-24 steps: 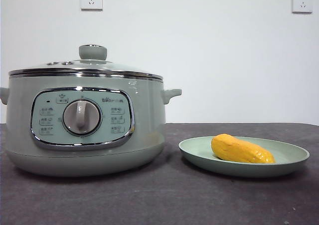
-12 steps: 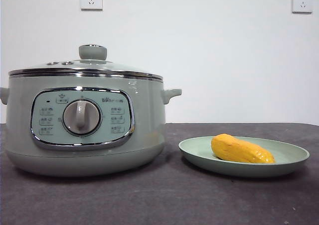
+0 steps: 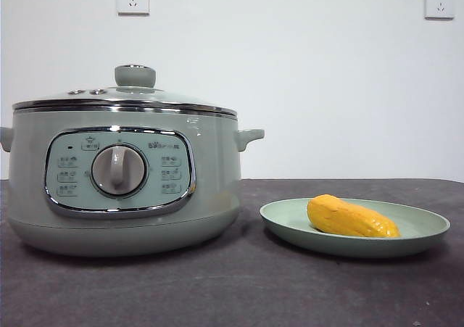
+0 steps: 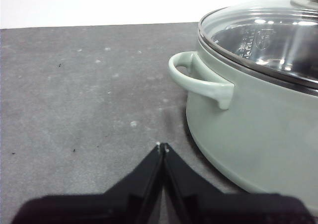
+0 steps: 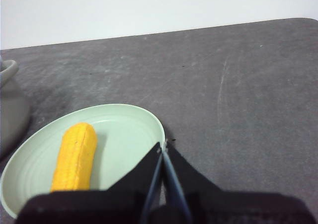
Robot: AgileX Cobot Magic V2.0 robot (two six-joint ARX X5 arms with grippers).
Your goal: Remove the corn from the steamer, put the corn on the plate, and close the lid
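Yellow-orange corn lies on plate, plate beside steamer on dark table. Glass lid seated flat on pot rim, knob upright. Left gripper clenched, empty, near steamer's side handle. Right gripper clenched, empty, over plate edge, clear of corn. Judgement: all three steps look done. Best finish: withdraw both arms straight up and away, no brushing handle or plate rim.
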